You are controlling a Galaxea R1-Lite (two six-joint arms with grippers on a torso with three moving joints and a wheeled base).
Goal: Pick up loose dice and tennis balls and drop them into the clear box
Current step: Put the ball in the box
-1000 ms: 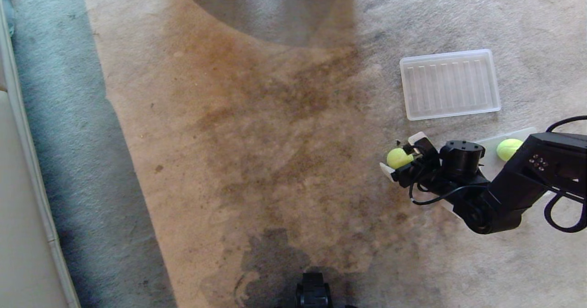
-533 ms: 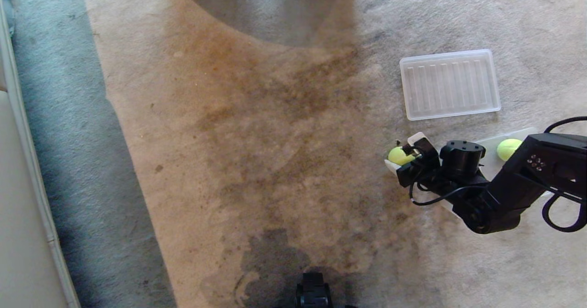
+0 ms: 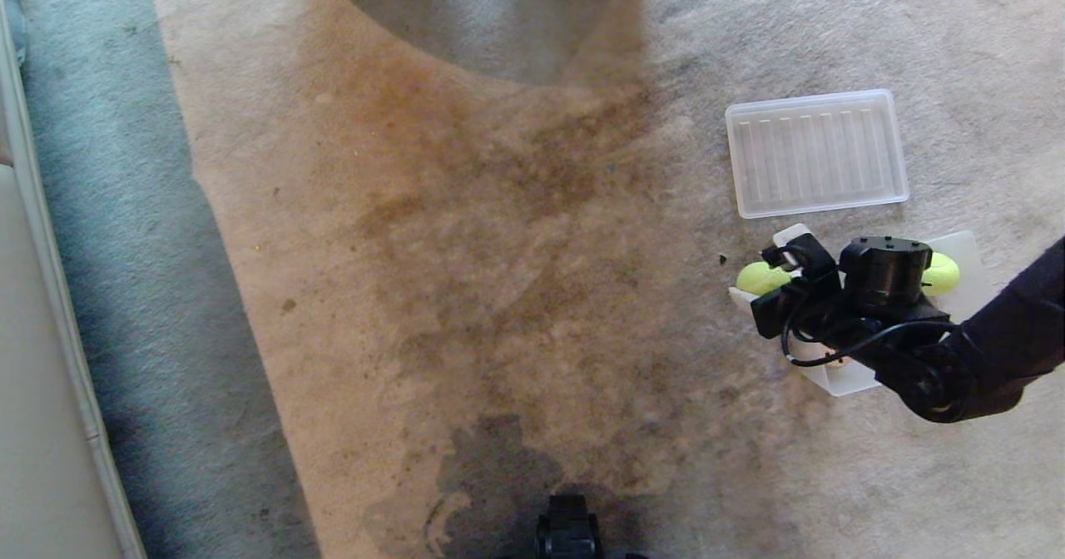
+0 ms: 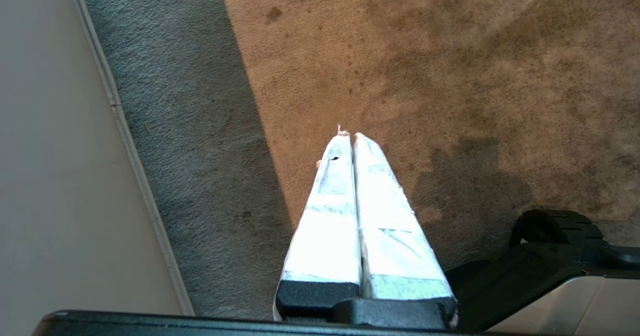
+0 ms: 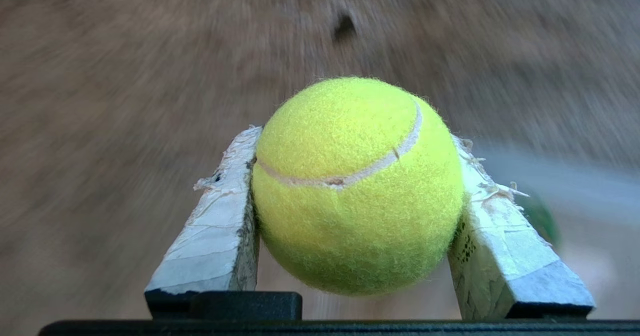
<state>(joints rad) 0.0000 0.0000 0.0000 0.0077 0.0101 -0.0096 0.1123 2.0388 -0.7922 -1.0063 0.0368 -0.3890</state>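
Note:
My right gripper (image 3: 759,268) is shut on a fuzzy yellow-green tennis ball (image 3: 761,278) and holds it off the carpet, at the left end of the clear box (image 3: 849,380). In the right wrist view the ball (image 5: 357,186) fills the gap between the taped fingers (image 5: 220,226) of the gripper (image 5: 354,138). A second tennis ball (image 3: 946,273) lies in the box, partly hidden behind my wrist. A pale wooden die shows in part in the box; a blurred dark green shape (image 5: 542,218) beside one finger cannot be identified. My left gripper (image 4: 349,136) is shut, empty and parked over the carpet.
The flat ribbed translucent lid (image 3: 815,153) lies on the carpet just beyond the box. A pale wall and skirting (image 3: 50,309) run along the far left. Stained tan carpet (image 3: 499,251) stretches between the wall and the box.
The right gripper has closed on the tennis ball that lay between its open fingers. It has then lifted the ball a little, at the box's left end.

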